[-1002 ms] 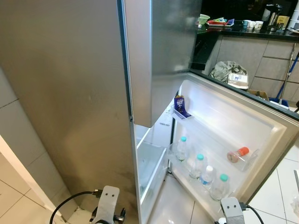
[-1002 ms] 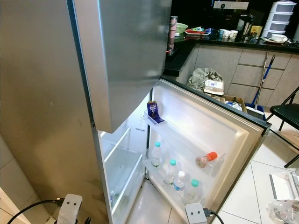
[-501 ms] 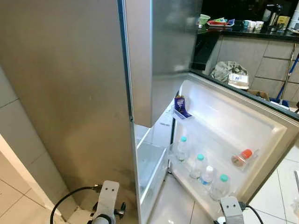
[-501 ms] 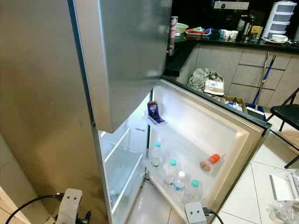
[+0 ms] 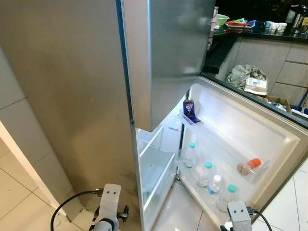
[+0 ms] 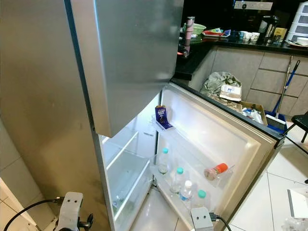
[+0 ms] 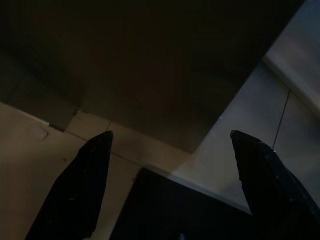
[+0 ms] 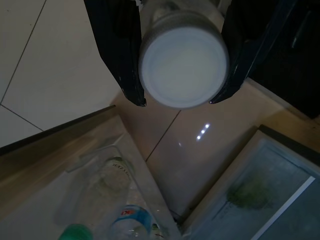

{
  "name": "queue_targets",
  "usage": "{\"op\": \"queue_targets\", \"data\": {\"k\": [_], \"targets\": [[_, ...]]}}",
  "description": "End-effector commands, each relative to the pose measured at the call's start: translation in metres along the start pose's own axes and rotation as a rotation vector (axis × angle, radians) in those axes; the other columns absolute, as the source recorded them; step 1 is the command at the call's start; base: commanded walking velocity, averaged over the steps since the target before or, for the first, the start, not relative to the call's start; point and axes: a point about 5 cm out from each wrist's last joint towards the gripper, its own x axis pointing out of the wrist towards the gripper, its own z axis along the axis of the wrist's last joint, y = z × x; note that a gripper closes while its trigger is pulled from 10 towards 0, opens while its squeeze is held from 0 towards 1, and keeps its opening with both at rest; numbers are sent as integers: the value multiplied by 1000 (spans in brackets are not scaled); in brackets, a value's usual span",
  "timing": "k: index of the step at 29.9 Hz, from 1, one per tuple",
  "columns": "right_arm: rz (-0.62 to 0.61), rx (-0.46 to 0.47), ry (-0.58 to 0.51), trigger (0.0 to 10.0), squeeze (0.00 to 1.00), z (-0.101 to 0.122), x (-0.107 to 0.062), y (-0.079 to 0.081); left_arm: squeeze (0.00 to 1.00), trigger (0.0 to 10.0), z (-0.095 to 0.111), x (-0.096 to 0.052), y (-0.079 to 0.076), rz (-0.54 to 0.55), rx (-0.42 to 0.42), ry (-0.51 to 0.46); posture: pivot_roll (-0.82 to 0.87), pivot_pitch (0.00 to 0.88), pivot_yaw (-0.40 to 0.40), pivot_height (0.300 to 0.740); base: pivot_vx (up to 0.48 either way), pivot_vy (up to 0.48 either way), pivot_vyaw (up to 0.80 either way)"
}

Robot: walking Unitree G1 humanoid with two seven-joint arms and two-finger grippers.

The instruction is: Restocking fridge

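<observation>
The fridge's lower door (image 5: 250,120) stands wide open to the right. Its bottom shelf holds several clear bottles with teal and white caps (image 5: 207,173), and an orange-capped bottle (image 5: 249,166) lies in a higher pocket. A blue carton (image 5: 188,109) sits on a small upper shelf. My right gripper (image 8: 177,101) is shut on a clear bottle with a white cap (image 8: 183,60), held low above the floor beside the door shelf bottles (image 8: 132,220). My left gripper (image 7: 171,134) hangs open with nothing in it, near the fridge's foot.
A clear crisper drawer (image 5: 155,166) sits in the lit lower compartment. The closed upper door (image 5: 168,57) overhangs it. A dark counter (image 6: 226,41) with dishes, a bag (image 6: 221,84) and a broom (image 6: 285,86) stand at the back right. Pale tiled floor (image 5: 24,202) lies left.
The head camera has shifted a little, so the whole scene sits slightly further right. The bottles, the door and both arms hold their places.
</observation>
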Motion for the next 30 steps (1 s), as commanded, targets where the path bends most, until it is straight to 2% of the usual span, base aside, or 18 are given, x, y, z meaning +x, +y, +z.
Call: {"op": "queue_targets", "data": {"k": [1, 7, 14, 26, 30], "targets": [[-5, 6, -19, 10000, 0, 1, -1, -2, 0, 10000, -8, -1, -2, 4, -21, 39, -70, 80, -9, 740, 0, -356, 0], [-6, 5, -18, 10000, 0, 1, -1, -3, 0, 10000, -8, -1, -3, -2, -28, 36, -72, 81, -10, 740, 0, -319, 0], [-2, 3, -17, 10000, 0, 2, 0, -1, 0, 10000, -9, -1, -4, -7, -43, 43, -70, 82, -12, 740, 0, 0, 0], [3, 7, -20, 10000, 0, 3, 0, 1, 0, 10000, -5, 0, -6, -25, -13, 30, -66, 87, -9, 740, 0, 0, 0], [3, 10, -20, 10000, 0, 2, 0, 2, 0, 10000, -6, 0, -7, -27, -10, 36, -66, 87, -7, 740, 0, -449, 0]]}}
